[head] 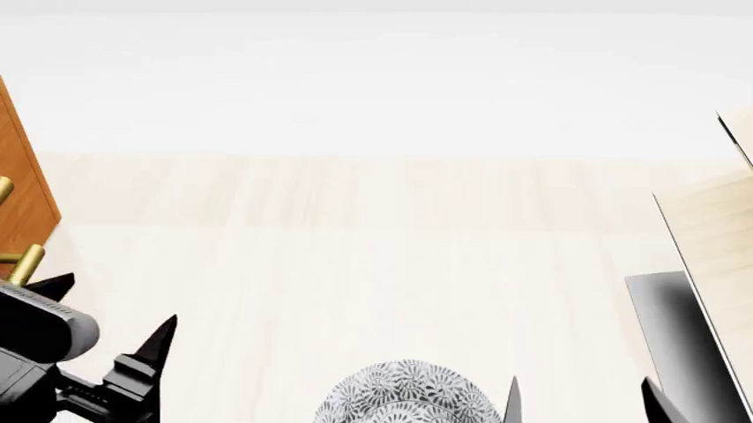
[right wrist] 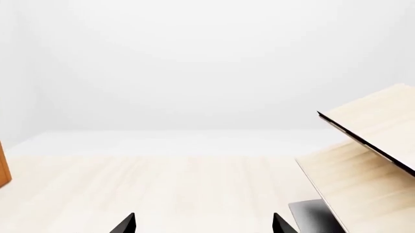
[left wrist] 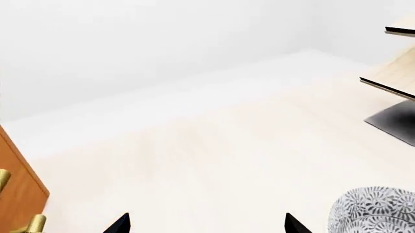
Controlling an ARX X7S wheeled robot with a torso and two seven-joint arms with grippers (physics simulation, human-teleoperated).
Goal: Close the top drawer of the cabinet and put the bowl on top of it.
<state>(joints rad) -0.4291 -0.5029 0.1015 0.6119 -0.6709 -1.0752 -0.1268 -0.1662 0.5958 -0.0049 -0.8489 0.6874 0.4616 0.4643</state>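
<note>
The reddish-brown cabinet (head: 24,181) shows only as a strip at the head view's left edge, with brass handle parts (head: 21,262). I cannot tell which front is the top drawer or how far out it stands. The grey-patterned white bowl (head: 406,398) sits on the pale floor at the bottom centre. My left gripper (head: 108,308) is open and empty just right of the cabinet. In the left wrist view the left gripper (left wrist: 207,224) has the cabinet (left wrist: 19,187) on one side and the bowl (left wrist: 376,211) on the other. My right gripper (head: 583,401) is open and empty right of the bowl.
Pale wood panels (head: 711,238) on a dark grey base (head: 671,335) stand at the right, close to my right gripper (right wrist: 202,224). The panels (right wrist: 370,145) also fill one side of the right wrist view. A white wall lies beyond the pale wooden floor (head: 376,247).
</note>
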